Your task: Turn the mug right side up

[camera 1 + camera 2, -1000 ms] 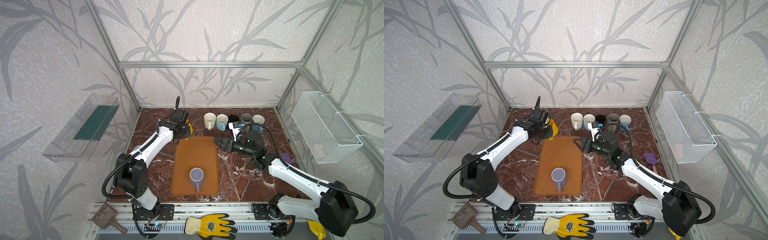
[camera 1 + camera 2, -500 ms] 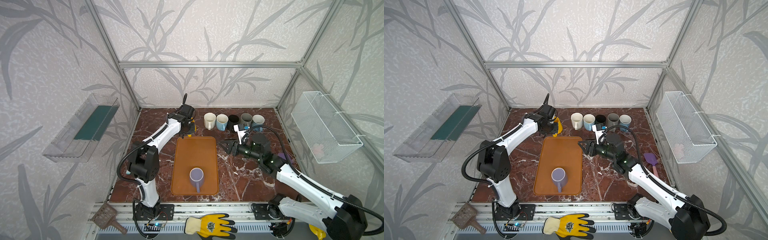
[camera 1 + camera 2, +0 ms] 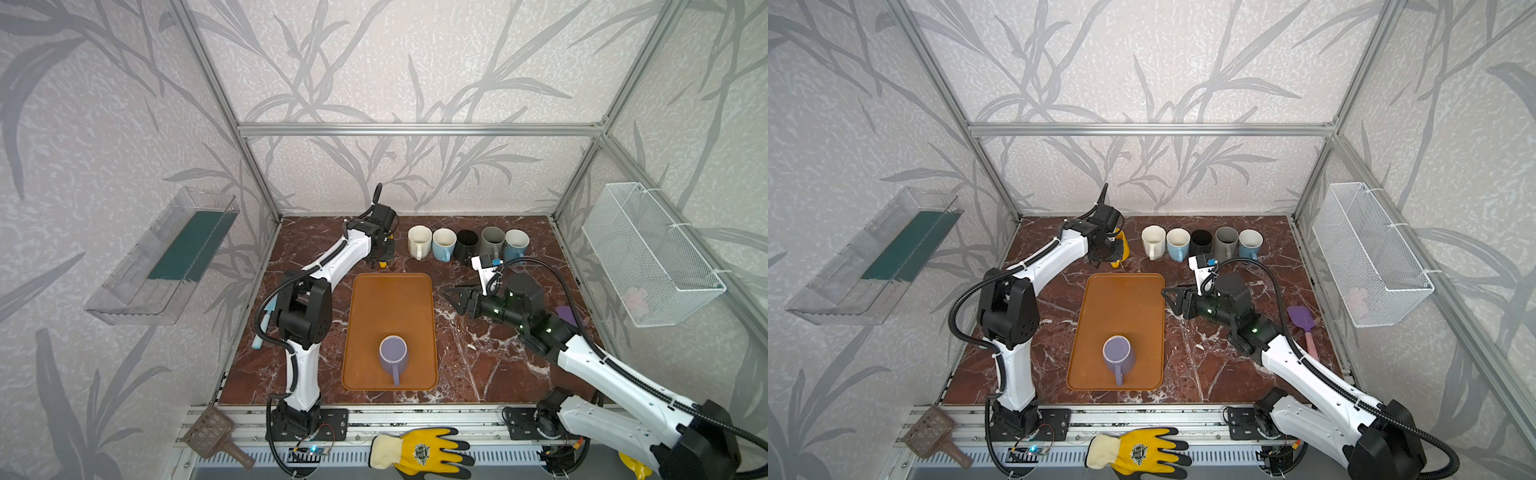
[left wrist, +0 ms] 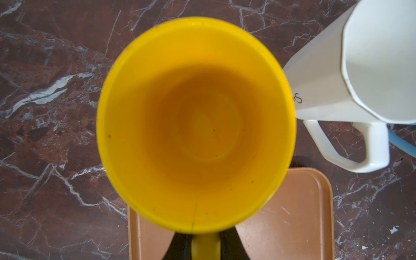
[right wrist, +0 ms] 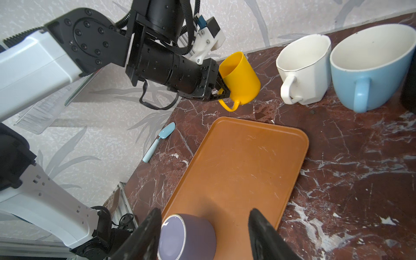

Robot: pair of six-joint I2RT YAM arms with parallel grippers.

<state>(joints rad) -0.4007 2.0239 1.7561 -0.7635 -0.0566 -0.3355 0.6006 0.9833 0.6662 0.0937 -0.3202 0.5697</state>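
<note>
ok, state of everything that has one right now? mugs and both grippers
yellow mug: mouth up, slightly tilted, held by its handle.
left gripper: shut on the yellow mug's handle.
purple mug: upside down on the tray.
right gripper: open, empty, beside the tray.
five mugs at the back: upright, mouths up.

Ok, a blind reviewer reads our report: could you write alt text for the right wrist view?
The left gripper holds a yellow mug by its handle, mouth up, over the marble table. Nearer, a purple mug sits on an orange tray, framed by the open right gripper.
</note>
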